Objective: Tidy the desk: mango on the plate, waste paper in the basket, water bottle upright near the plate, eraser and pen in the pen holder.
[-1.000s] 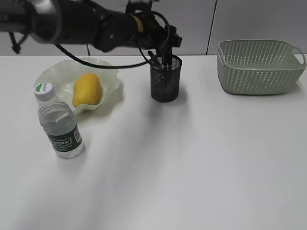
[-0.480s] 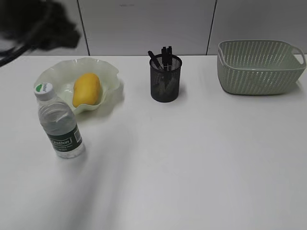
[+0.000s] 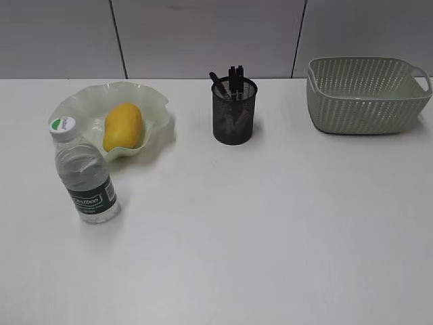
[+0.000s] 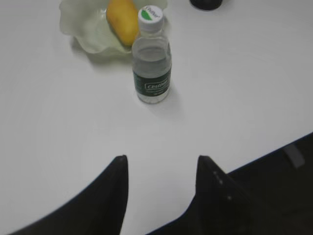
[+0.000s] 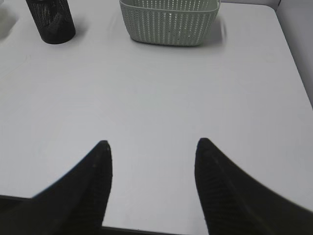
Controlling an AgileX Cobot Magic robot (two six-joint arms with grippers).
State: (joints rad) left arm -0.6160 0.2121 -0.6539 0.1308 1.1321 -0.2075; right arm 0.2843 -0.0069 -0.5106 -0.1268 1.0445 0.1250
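The yellow-orange mango (image 3: 122, 126) lies in the wavy-rimmed pale-green plate (image 3: 81, 101) at the back left of the white desk (image 3: 257, 223). In front of the plate the water bottle (image 3: 85, 172) stands upright. The black mesh pen holder (image 3: 234, 114) holds dark pens (image 3: 233, 78). The sage-green basket (image 3: 365, 95) stands at the back right; the waste paper and the eraser do not show. No arm appears in the exterior view. My left gripper (image 4: 161, 160) is open over bare desk short of the bottle (image 4: 152, 61). My right gripper (image 5: 152, 144) is open over bare desk, basket (image 5: 169, 22) ahead.
The desk's near edge shows in both wrist views, with dark floor beyond the corner (image 4: 288, 156). A tiled grey wall (image 3: 203, 34) rises behind the desk. Bare tabletop spreads across the front and middle of the exterior view.
The left arm, which reached over the pen holder a second ago, has drawn back to the left and out of the exterior view. Its jaws have narrowed. The objects have stayed put.
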